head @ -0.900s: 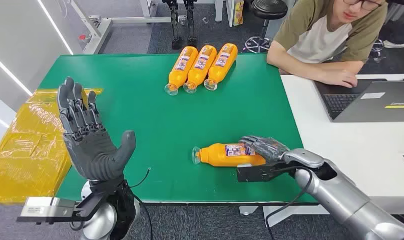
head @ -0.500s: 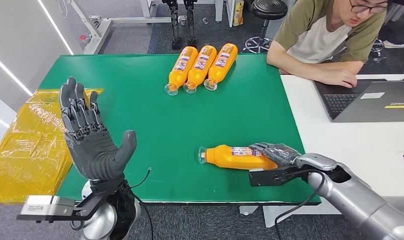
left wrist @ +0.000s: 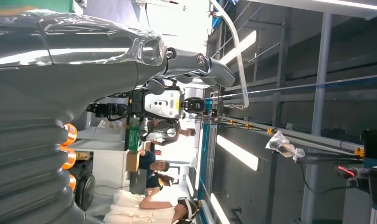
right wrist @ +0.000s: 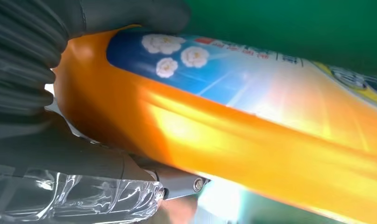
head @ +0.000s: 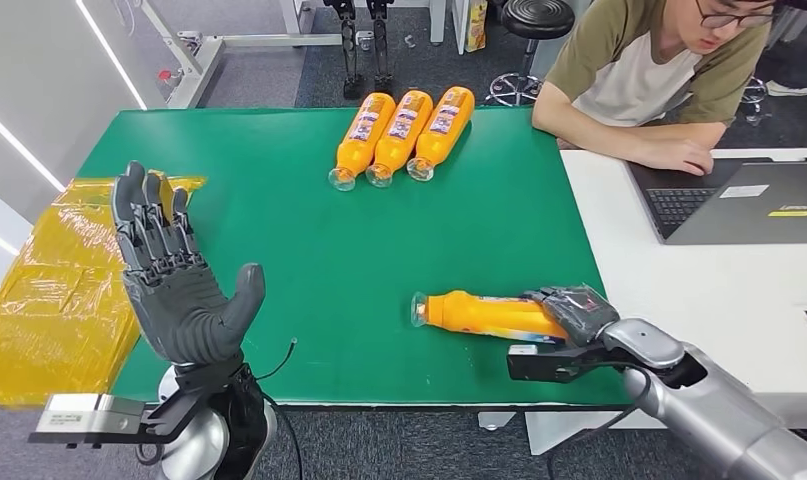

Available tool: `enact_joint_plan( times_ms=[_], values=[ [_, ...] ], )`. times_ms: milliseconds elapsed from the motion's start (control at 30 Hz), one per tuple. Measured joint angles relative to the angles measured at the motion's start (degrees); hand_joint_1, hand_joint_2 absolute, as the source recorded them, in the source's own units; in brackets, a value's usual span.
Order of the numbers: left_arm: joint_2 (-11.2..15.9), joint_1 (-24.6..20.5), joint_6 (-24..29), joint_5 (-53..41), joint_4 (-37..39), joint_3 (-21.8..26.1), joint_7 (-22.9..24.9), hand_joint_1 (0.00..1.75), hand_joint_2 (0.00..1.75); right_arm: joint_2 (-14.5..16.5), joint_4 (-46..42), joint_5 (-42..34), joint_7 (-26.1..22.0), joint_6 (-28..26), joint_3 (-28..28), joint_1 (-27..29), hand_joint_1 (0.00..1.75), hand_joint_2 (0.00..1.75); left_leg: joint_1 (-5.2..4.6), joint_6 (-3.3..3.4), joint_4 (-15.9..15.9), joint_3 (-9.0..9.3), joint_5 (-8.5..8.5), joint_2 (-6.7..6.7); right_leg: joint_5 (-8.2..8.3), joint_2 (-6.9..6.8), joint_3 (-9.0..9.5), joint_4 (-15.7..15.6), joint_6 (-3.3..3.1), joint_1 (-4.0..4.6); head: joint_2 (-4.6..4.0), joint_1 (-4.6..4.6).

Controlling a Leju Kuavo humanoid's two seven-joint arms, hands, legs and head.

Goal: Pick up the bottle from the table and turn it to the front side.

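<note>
An orange bottle (head: 484, 315) lies on its side near the front right of the green table (head: 309, 240), its clear cap pointing left. My right hand (head: 577, 311) grips its base end, fingers wrapped over the top. In the right wrist view the bottle (right wrist: 252, 126) runs across close up, orange with a blue flowered label, and dark fingers (right wrist: 130, 16) curl around its end. My left hand (head: 174, 280) is raised over the table's front left corner, palm open, fingers spread and pointing up, holding nothing.
Three more orange bottles (head: 404, 130) lie side by side at the table's far middle. A person (head: 659, 70) sits at the far right beside a white desk (head: 719, 290) with a laptop (head: 749, 200). Yellow wrapped packages (head: 54, 300) sit on the table's left end.
My right hand has drawn the bottle to the right and slightly toward the front edge, and the label has rolled away from the top. The left hand has barely shifted.
</note>
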Motion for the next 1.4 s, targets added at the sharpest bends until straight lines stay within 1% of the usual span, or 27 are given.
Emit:
enact_joint_plan(
  times_ms=[100, 200, 333, 400, 467, 600, 667, 733, 767, 867, 900, 967, 1067, 1133, 1267, 1400],
  values=[
    [0.0, 0.2, -0.2, -0.5, -0.4, 0.0, 0.0, 0.0, 1.75, 3.0, 0.0, 2.2, -0.4, -8.5, -2.9, 2.6, 1.75, 1.75, 0.0, 0.0, 0.0, 0.02, 0.0, 0.02, 0.0, 0.03, -0.02, 0.0, -0.01, 0.0, 0.0, -0.02],
    [-0.1, 0.2, -0.2, -0.6, -0.4, 0.0, -0.2, 0.0, 1.75, 6.9, -0.1, 3.0, -1.9, -18.5, -6.6, 5.2, 1.75, 1.75, 0.03, -0.04, 0.0, 0.02, 0.03, -0.03, -0.01, 0.0, -0.02, 0.0, -0.02, 0.01, 0.0, -0.01],
    [-0.1, 0.1, 0.6, 0.1, -0.2, 0.0, -1.3, 0.0, 1.75, 12.6, -0.7, 0.6, -5.2, -30.7, -11.7, 8.0, 1.75, 1.75, 0.02, -0.05, -0.1, 0.03, 0.04, -0.02, -0.02, 0.02, -0.04, 0.0, -0.03, 0.02, 0.0, -0.02],
    [-0.1, 0.1, 1.0, 0.4, 0.1, 0.0, -1.8, 0.0, 1.75, 15.0, -1.0, -1.5, -6.7, -35.2, -13.8, 9.1, 1.75, 1.75, 0.02, -0.06, -0.1, 0.03, 0.04, -0.01, -0.02, 0.02, -0.04, 0.0, -0.03, 0.02, 0.0, -0.02],
    [-0.1, 0.1, 1.3, 0.6, 0.5, 0.0, -2.0, 0.0, 1.75, 16.8, -1.2, -2.4, -7.4, -37.0, -15.4, 9.8, 1.75, 1.75, 0.01, -0.06, -0.1, 0.03, 0.04, 0.01, -0.02, 0.03, -0.04, 0.0, -0.03, 0.02, 0.0, -0.01],
    [-0.1, 0.0, 1.5, 0.7, 1.1, 0.0, -2.1, 0.0, 1.75, 19.1, -1.6, -4.4, -8.8, -39.1, -17.2, 10.8, 1.75, 1.75, 0.0, -0.05, 0.0, 0.02, 0.04, 0.0, -0.02, 0.02, -0.04, 0.0, -0.02, 0.01, 0.0, -0.01],
    [-0.1, -0.1, 1.3, 0.7, 1.6, -0.2, -1.5, 0.0, 1.75, 20.4, -1.7, -6.9, -11.2, -42.1, -18.0, 11.3, 1.75, 1.75, -0.01, -0.05, 0.0, 0.02, 0.04, 0.0, -0.02, 0.02, -0.04, 0.0, -0.02, 0.0, 0.0, -0.01],
    [-0.1, -0.2, 0.3, 1.1, 2.4, -0.6, 0.0, 0.0, 1.75, 22.3, -2.4, -8.9, -15.6, -44.8, -19.5, 12.0, 1.75, 1.75, -0.01, -0.05, 0.0, 0.02, 0.04, 0.0, -0.02, 0.02, -0.04, 0.0, -0.02, 0.0, 0.0, 0.0],
    [-0.1, -0.3, -0.7, 1.6, 2.9, -0.9, 1.0, 0.0, 1.75, 23.4, -3.0, -9.1, -18.2, -45.2, -20.6, 12.6, 1.75, 1.75, 0.0, -0.05, 0.0, 0.03, 0.04, 0.01, -0.02, 0.02, -0.04, 0.0, -0.02, 0.0, 0.0, 0.0],
    [-0.1, -1.3, -5.8, 4.3, 5.7, -1.7, 4.8, 0.0, 1.75, 28.2, -6.2, -6.2, -27.2, -45.3, -25.3, 15.9, 1.75, 1.75, 0.01, -0.06, 0.0, 0.03, 0.03, 0.01, -0.03, 0.03, -0.06, 0.0, -0.04, 0.01, 0.0, -0.01],
    [-0.1, -1.8, -7.9, 5.3, 6.9, -2.1, 5.7, 0.0, 1.75, 29.9, -7.4, -4.8, -29.5, -45.3, -26.6, 17.0, 1.75, 1.75, 0.02, -0.07, -0.1, 0.03, 0.03, 0.01, -0.04, 0.03, -0.08, 0.0, -0.05, 0.01, 0.0, -0.01],
    [-0.3, -2.9, -11.6, 6.5, 9.1, -3.0, 6.7, 0.0, 1.75, 32.5, -9.3, -2.8, -31.5, -45.3, -28.1, 18.9, 1.75, 1.75, 0.03, -0.08, -0.1, 0.03, 0.02, 0.02, -0.05, 0.05, -0.1, 0.0, -0.07, 0.01, 0.0, -0.02],
    [-0.9, -4.6, -15.9, 7.7, 11.6, -4.1, 8.3, 0.0, 1.75, 34.8, -11.1, -1.1, -30.6, -45.3, -28.4, 20.3, 1.75, 1.75, 0.02, -0.09, -0.1, 0.02, 0.03, 0.03, -0.06, 0.05, -0.11, 0.0, -0.07, 0.02, 0.0, -0.01],
    [-1.4, -5.7, -18.1, 8.0, 13.1, -4.8, 9.4, 0.0, 1.75, 35.3, -11.7, 0.0, -28.4, -45.3, -27.8, 20.5, 1.75, 1.75, 0.01, -0.09, -0.1, 0.01, 0.03, 0.05, -0.05, 0.06, -0.11, 0.0, -0.07, 0.01, 0.0, -0.01],
    [-2.1, -7.7, -21.0, 8.2, 15.0, -5.7, 10.2, 0.0, 1.75, 35.2, -11.8, 1.9, -21.0, -45.2, -24.0, 19.9, 1.75, 1.75, -0.01, -0.09, -0.1, 0.0, 0.04, 0.06, -0.02, 0.07, -0.1, 0.0, -0.07, 0.0, 0.0, -0.01],
    [-2.5, -8.9, -22.5, 8.3, 15.8, -5.7, 10.2, 0.0, 1.75, 33.8, -11.1, 3.2, -13.8, -44.4, -18.7, 18.1, 1.75, 1.75, -0.01, -0.08, 0.0, 0.01, 0.05, 0.05, -0.01, 0.07, -0.1, 0.0, -0.07, 0.0, 0.0, 0.0]
  ],
)
